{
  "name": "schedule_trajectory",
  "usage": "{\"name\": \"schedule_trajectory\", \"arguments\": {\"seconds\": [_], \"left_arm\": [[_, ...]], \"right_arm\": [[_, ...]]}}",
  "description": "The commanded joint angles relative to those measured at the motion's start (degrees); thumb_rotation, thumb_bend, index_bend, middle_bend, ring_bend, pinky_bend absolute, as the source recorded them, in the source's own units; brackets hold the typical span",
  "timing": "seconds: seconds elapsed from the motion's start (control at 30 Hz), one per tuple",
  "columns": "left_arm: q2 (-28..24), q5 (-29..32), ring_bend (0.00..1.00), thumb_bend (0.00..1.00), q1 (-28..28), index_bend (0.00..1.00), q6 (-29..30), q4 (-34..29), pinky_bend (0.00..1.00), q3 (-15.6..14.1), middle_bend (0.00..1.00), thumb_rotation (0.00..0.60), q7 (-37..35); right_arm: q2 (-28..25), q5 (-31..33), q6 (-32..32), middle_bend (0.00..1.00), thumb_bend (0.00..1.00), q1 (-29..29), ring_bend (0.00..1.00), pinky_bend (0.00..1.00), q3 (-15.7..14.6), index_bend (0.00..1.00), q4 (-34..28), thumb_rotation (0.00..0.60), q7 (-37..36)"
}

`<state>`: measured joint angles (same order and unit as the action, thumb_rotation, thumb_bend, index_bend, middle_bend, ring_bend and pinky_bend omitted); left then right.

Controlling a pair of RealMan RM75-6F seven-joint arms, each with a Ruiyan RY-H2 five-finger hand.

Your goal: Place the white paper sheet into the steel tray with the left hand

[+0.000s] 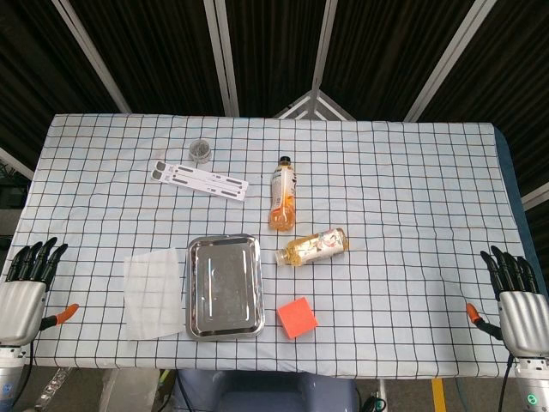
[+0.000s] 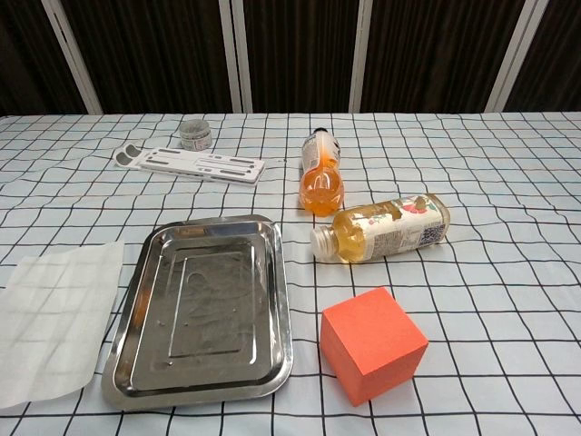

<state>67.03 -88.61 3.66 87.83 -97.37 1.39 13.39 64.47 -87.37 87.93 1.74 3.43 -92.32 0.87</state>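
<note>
A thin white paper sheet (image 1: pixel 153 293) (image 2: pixel 50 318) lies flat on the checked tablecloth, just left of the steel tray (image 1: pixel 198 322) (image 2: pixel 269 363). The tray is bare inside. My left hand (image 1: pixel 27 287) hovers at the table's front left corner, well left of the sheet, fingers spread and holding nothing. At the front right edge my right hand (image 1: pixel 516 294) is likewise open with fingers apart. Neither hand shows in the chest view.
An orange cube (image 1: pixel 297 318) (image 2: pixel 372 342) sits right of the tray. Two juice bottles (image 1: pixel 283 193) (image 1: pixel 313 247) lie behind it. A white perforated strip (image 1: pixel 198 178) and a small round tin (image 1: pixel 200 151) rest at the back left.
</note>
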Motion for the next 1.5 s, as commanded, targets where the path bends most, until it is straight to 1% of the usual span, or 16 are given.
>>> {"name": "schedule_trajectory", "arguments": {"seconds": [0.03,0.27,0.33,0.5,0.63,0.77,0.87,1.0,1.17,1.5], "left_arm": [[0.00,0.07,0.00,0.00,0.00,0.00,-0.07,-0.02,0.00,-0.02,0.00,0.600,0.06],[-0.07,0.06,0.00,0.00,0.23,0.00,-1.10,-0.11,0.00,-0.54,0.00,0.600,0.73],[-0.18,-0.03,0.00,0.01,0.39,0.02,-1.86,-0.18,0.00,-0.97,0.00,0.600,0.96],[-1.32,-0.23,0.00,0.01,1.44,0.20,-6.45,-0.64,0.00,-3.29,0.00,0.600,1.84],[-3.01,-0.43,0.00,0.02,2.98,0.26,-12.14,-1.17,0.00,-5.91,0.00,0.600,3.70],[-3.31,-0.46,0.00,0.03,4.53,0.32,-16.44,-1.83,0.00,-7.36,0.00,0.600,7.29],[-2.26,-0.66,0.00,0.06,5.49,0.35,-18.47,-2.05,0.00,-7.74,0.00,0.600,9.55],[-0.23,-0.78,0.00,0.12,6.78,0.36,-20.33,-2.09,0.00,-7.51,0.00,0.600,11.58],[2.36,-0.38,0.00,0.12,8.58,0.39,-23.39,-1.77,0.00,-7.42,0.00,0.600,14.04],[5.86,2.55,0.00,0.15,10.73,0.43,-26.76,-1.12,0.00,-6.67,0.00,0.600,17.95]], "right_arm": [[-0.01,0.01,-0.03,0.00,0.32,0.00,0.00,0.00,-0.01,0.00,-0.02,0.600,-0.03],[-0.07,0.01,0.03,0.00,0.32,-0.05,0.00,0.00,-0.03,0.00,-0.12,0.600,-0.10],[-0.06,-0.01,0.10,0.00,0.32,-0.06,0.00,0.00,0.00,0.00,-0.14,0.600,-0.13],[0.02,0.17,-0.17,0.00,0.33,0.06,0.00,0.00,0.05,0.00,-0.12,0.600,0.07],[0.03,0.26,-0.16,0.00,0.32,0.04,0.00,0.00,0.08,0.00,-0.10,0.600,0.11],[0.00,0.20,-0.14,0.00,0.32,0.00,0.00,0.00,0.02,0.00,-0.11,0.600,-0.08],[-0.01,0.13,-0.09,0.00,0.32,-0.01,0.00,0.00,0.01,0.00,-0.09,0.600,-0.18],[-0.01,0.09,0.00,0.00,0.33,-0.03,0.00,0.00,0.03,0.00,-0.13,0.600,-0.25],[0.08,0.14,0.12,0.00,0.32,-0.07,0.00,0.00,0.08,0.00,-0.05,0.600,-0.22],[-0.02,0.26,0.20,0.00,0.33,-0.13,0.00,0.00,0.19,0.00,-0.04,0.600,-0.93]]}}
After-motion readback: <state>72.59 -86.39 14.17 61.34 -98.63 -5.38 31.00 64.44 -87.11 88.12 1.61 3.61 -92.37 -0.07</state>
